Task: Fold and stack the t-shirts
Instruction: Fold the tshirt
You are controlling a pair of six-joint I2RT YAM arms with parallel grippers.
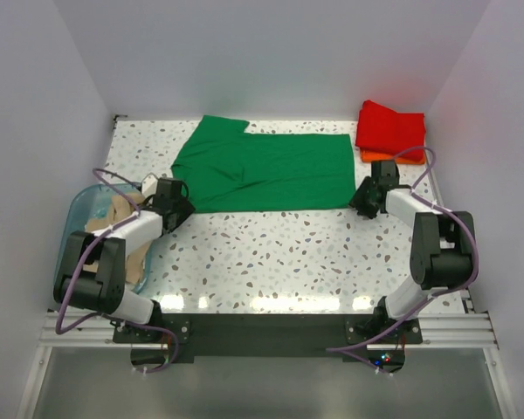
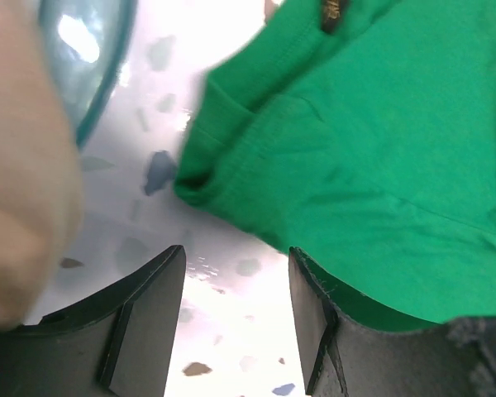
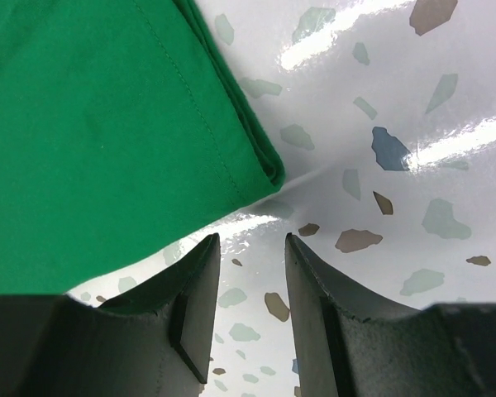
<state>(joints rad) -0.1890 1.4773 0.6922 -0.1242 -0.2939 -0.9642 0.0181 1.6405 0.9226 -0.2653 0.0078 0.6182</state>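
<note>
A bright green t-shirt (image 1: 262, 170) lies flat across the back of the table, folded lengthwise. My left gripper (image 1: 179, 208) sits low at its near-left corner, open; only bare table shows between its fingers (image 2: 236, 252), and the green cloth (image 2: 380, 149) lies just ahead and along the right finger. My right gripper (image 1: 362, 199) is open at the shirt's near-right corner (image 3: 107, 141), with that corner just ahead of its fingertips (image 3: 250, 238). A folded red shirt (image 1: 390, 127) rests on an orange one (image 1: 368, 157) at the back right. A beige shirt (image 1: 113, 218) lies in the bin.
A translucent teal bin (image 1: 74, 218) stands at the table's left edge beside the left arm; its rim (image 2: 91, 58) and the beige cloth (image 2: 16, 165) show in the left wrist view. Speckled tabletop (image 1: 288, 253) stretches between the arms. White walls enclose three sides.
</note>
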